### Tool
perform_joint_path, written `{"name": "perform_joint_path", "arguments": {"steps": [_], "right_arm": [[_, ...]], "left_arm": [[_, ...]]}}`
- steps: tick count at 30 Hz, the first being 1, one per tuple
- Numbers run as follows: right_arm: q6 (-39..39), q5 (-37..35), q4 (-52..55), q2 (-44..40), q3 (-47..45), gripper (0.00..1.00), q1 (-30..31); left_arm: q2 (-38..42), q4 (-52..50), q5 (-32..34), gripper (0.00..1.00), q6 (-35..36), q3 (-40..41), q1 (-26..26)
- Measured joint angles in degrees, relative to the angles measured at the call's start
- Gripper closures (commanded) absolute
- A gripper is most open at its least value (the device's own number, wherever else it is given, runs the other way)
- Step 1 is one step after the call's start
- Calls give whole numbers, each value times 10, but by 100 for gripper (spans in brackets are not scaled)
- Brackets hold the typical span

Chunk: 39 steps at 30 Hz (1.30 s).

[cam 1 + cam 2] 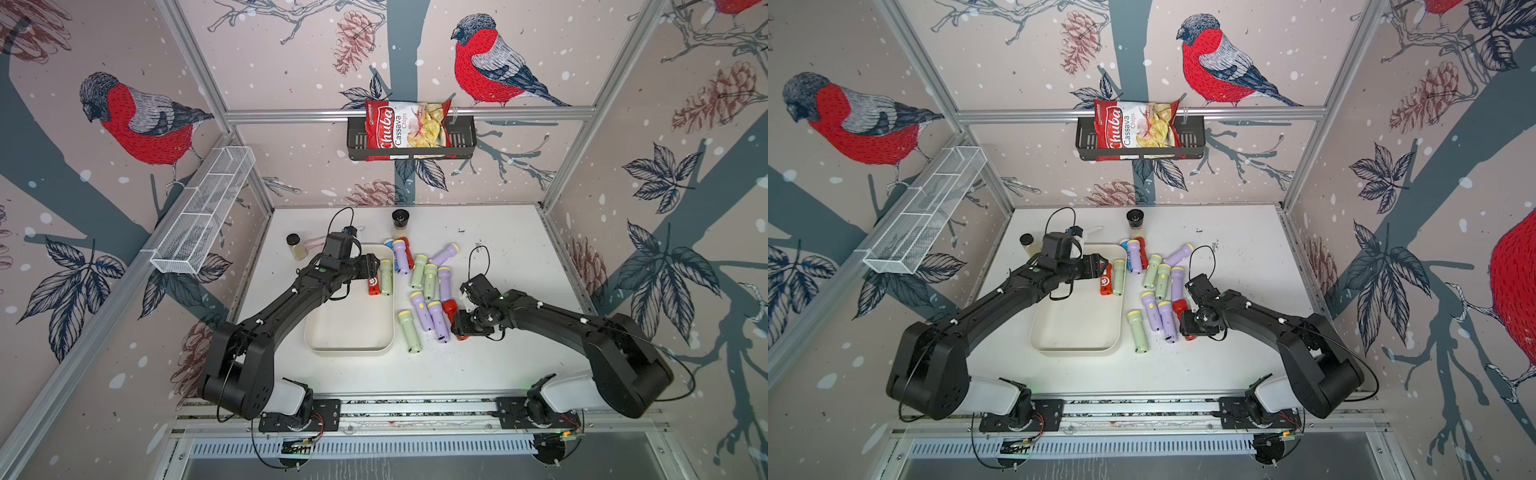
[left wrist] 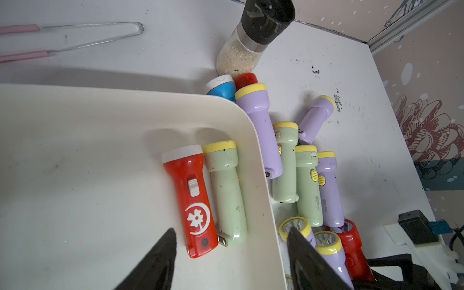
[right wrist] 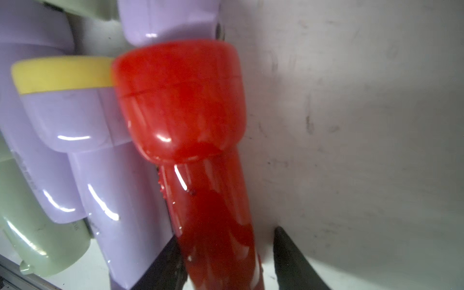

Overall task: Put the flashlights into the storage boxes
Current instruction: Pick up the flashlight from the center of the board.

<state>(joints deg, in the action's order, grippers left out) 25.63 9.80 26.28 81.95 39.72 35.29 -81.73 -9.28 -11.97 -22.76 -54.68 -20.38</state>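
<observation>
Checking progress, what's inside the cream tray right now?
A red flashlight and a pale green flashlight lie side by side. In both top views the left arm covers part of the tray floor.

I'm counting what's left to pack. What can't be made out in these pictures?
- Left wrist view: the body of the blue flashlight, behind the rim of the tray and a lilac flashlight.
- Left wrist view: the pink-handled tongs, handle ends cut off by the picture's edge.
- Both top views: the tray's far corner, covered by the left arm.
</observation>
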Motion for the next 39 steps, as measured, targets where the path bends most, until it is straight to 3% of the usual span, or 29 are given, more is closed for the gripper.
{"name": "perform_joint_path", "arguments": {"steps": [16,29,39], "right_arm": [[-2,-57,13,20,19,64,25],[32,-58,-52,-115,-52,68,5],[80,-29,-196,-236,-129,68,-5]], "left_arm": [[1,0,0,31,0,0,-1],[15,7,-9,33,-13,3,-3],[30,73,-66,34,-42,39,-9]]}}
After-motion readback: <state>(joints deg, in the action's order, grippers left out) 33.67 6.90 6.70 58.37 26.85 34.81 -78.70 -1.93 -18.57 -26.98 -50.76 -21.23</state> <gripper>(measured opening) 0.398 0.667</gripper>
